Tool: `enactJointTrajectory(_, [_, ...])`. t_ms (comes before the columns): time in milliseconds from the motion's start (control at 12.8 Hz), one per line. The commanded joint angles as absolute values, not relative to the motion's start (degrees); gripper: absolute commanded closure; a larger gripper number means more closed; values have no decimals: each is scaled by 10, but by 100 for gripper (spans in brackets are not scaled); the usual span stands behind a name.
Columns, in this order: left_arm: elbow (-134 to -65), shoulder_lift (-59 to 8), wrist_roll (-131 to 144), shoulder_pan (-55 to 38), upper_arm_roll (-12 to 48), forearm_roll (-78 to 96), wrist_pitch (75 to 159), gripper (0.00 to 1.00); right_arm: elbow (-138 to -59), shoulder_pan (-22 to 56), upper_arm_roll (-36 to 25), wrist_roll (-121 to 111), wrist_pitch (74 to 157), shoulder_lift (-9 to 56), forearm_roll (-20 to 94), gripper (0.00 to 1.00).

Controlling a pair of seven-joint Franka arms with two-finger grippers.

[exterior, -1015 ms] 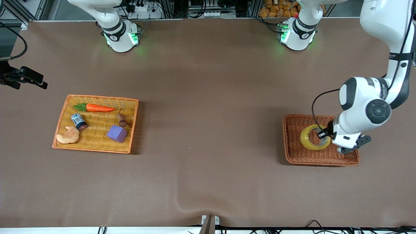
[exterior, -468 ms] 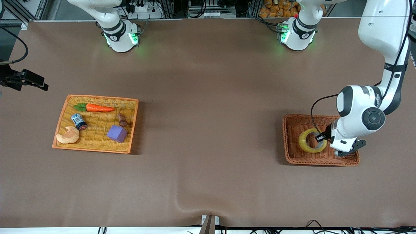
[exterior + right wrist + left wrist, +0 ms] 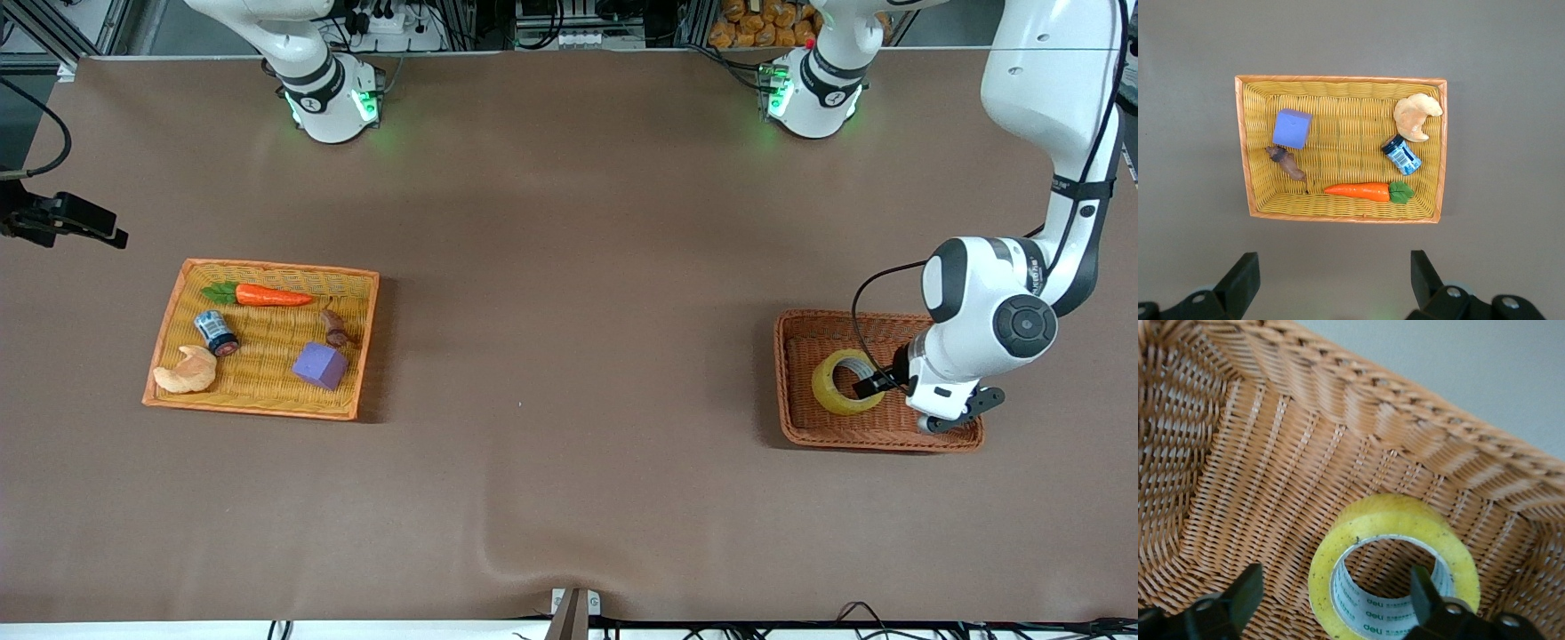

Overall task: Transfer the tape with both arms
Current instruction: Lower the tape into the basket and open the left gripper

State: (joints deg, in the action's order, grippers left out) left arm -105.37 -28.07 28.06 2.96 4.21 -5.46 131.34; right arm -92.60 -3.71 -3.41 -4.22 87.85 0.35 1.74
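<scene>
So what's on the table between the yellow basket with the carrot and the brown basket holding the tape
Nothing: in the front view the stretch from the yellow basket to the brown basket holding the tape is bare brown table.

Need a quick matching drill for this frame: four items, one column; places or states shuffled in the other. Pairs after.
1. tape
2. left gripper
3. right gripper
4. purple cube

a. open, high above the yellow basket
b. lies in the yellow basket
c. lies in the brown basket
d. open, one finger inside the tape's core, one outside

Pairs: 1-c, 2-d, 3-a, 4-b
</scene>
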Motion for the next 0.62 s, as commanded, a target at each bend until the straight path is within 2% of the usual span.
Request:
enactJointTrajectory(0, [-1059,-226,250,35,57,-43,1304,0,-911,-40,-24,-37,867,10,11,0])
enactJointTrajectory(390, [-1047,-133,134,36,71,-42,1240,0,-912,-52,-25,-38,865,10,11,0])
enactJointTrajectory(546, [-1016,-118,133,33,84,-43,1169,0,-911,-45,-24,-37,866,16,12,0])
